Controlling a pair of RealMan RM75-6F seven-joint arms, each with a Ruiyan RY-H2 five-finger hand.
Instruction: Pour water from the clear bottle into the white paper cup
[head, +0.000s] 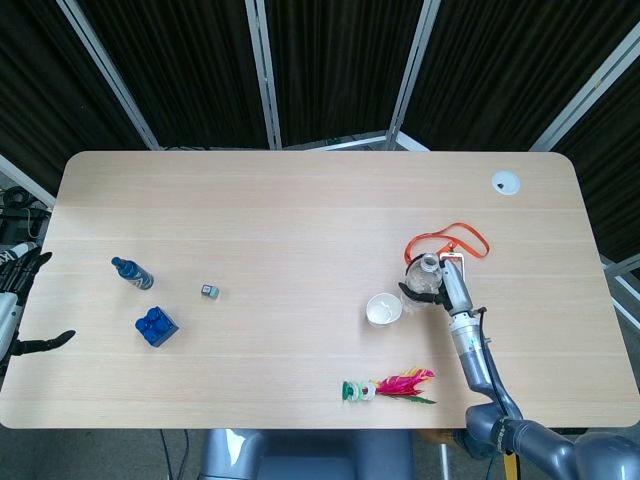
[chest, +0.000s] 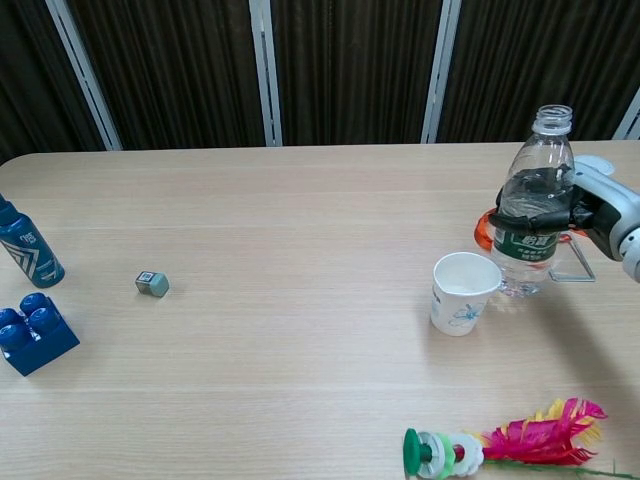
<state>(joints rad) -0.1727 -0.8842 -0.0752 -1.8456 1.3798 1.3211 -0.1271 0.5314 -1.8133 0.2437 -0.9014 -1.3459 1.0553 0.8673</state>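
Our right hand (chest: 585, 208) grips the clear bottle (chest: 534, 205) around its label band, fingers wrapped; bottle is uncapped, nearly upright with a slight lean, its base at or just above the tabletop, just right of the white paper cup (chest: 464, 292). We can't tell if the base is touching. Cup sits upright, right of table centre.

Progress as we judge it: bottle grasped and brought to the cup, pour not started; cup contents can't be read. Left to do: raise, tilt the neck left over the rim, pour.

Our left hand (head: 12, 310) sits off the table's left edge, fingers apart, holding nothing.

Count: one clear bottle, one cup, one orange lanyard (head: 447, 240) behind the bottle, one feather shuttlecock (chest: 505, 445) near edge, one small blue bottle (chest: 25, 248), one blue toy brick (chest: 33, 332), one small grey cube (chest: 152, 284).
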